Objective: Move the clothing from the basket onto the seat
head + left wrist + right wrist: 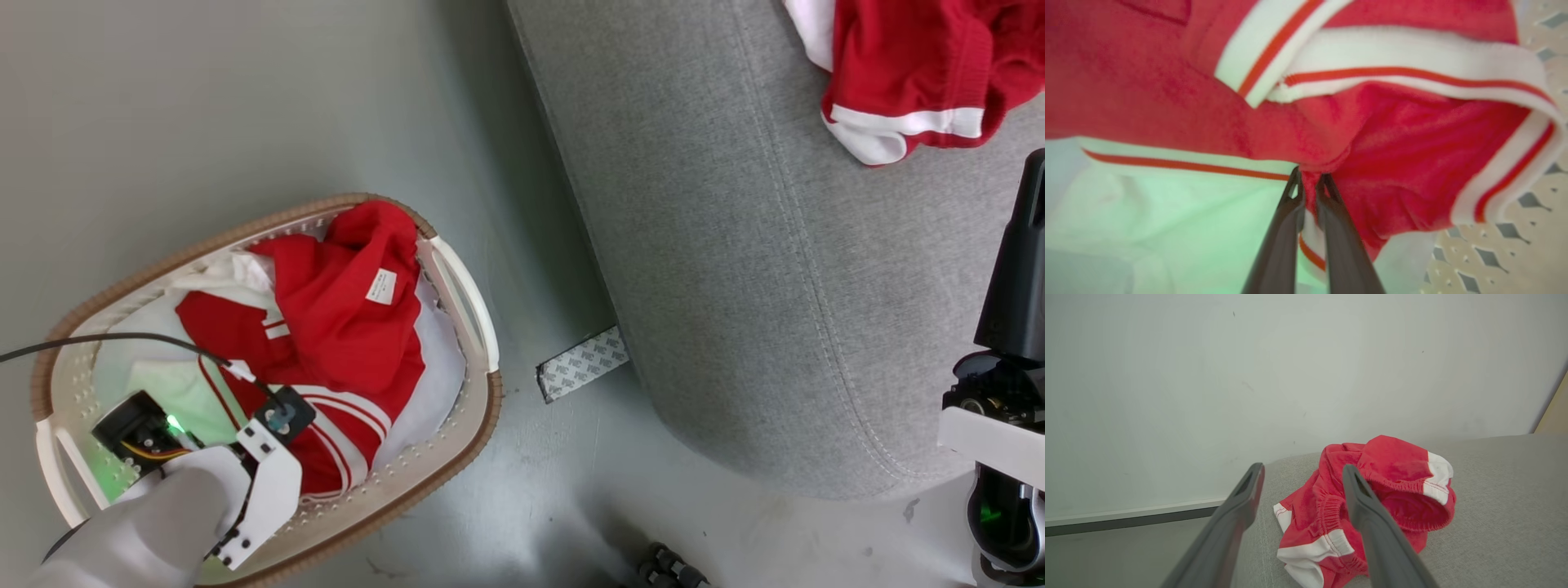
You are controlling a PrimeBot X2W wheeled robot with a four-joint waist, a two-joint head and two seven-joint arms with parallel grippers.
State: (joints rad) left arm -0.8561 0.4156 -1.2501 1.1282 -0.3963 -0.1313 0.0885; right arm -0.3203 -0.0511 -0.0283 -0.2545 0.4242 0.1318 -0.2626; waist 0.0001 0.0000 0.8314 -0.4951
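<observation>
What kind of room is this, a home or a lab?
Probably a living room, or a mock-up of one: a grey fabric sofa, a laundry basket of red clothing on a smooth floor, and a plain wall.

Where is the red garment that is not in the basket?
The red garment lies crumpled on the grey sofa, top right of the head view, just beyond the open right gripper.
</observation>
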